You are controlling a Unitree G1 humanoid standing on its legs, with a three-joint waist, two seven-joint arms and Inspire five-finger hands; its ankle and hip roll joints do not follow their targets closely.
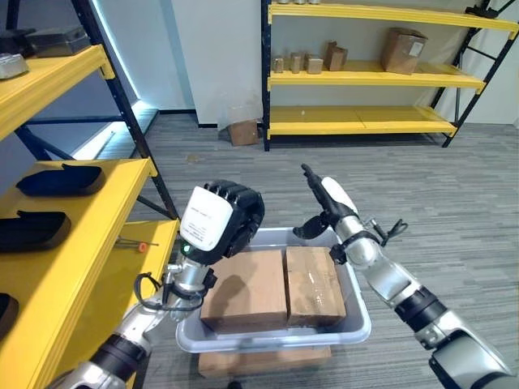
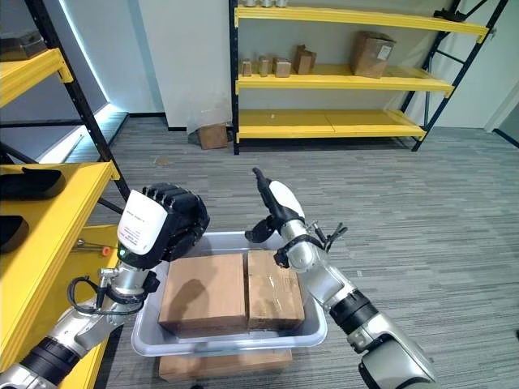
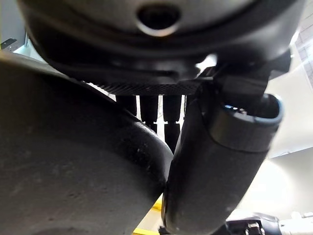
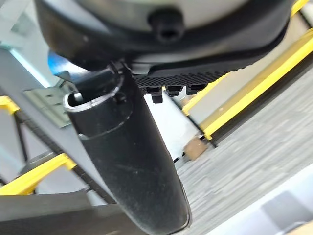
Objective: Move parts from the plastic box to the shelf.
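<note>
- Two cardboard boxes lay side by side in the plastic box, touching each other and taking up most of its floor; I took these to be the parts.
- The plastic box itself sat on another flat carton on the grey floor, just beside the yellow shelf.
- My left robot hand hung above the far-left corner of the plastic box, fingers curled into a loose fist around nothing.
- My right robot hand stood over the far rim, fingers straight and spread, thumb apart, clear of both cardboard boxes.
- I judged the step to be the reach before the first lift: nothing was held, and both parts sat in the plastic box.
- The next move, as I read it, called for uncurling the left robot hand, bringing both down on opposite sides of one cardboard box, squeezing, lifting and swinging left.
- The shelf already carried dark flat pieces, so I would aim for bare yellow board.
- A second shelf with small cartons stood well apart, across the room.
</note>
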